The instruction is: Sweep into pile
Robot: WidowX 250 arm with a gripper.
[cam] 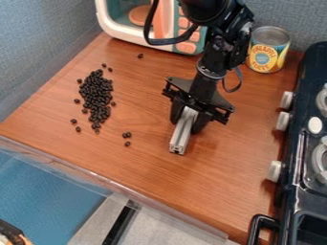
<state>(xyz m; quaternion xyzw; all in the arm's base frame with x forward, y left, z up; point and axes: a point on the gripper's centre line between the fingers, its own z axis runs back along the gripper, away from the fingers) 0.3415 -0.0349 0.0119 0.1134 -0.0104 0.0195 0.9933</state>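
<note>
The claw (pixel 186 116) is clamping a metal bar (pixel 182 132) over the worktop (pixel 220 182), right of the dark beans (pixel 97 95). Sweeping seems underway, the main heap lying loosely gathered; the next stroke is probably needing the bar beside the near strays.

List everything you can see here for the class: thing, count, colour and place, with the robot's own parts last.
Small round beans: many, black, heaped left on the tabletop, strays around
Long metal bar: one, silver-grey, in the pincer
Wooden tabletop: one, brown, centre
Cylindrical can: one, yellow-and-blue label, back right
Boxy toy oven: one, white and teal, orange buttons, back
Toy stove: one, black, right edge
Round side knobs: three, white, stove's left side
Walls: two, blue-grey, left and back
Jointed robot arm: one, black, top centre
Two-finger pincer: one, black, centre
</note>
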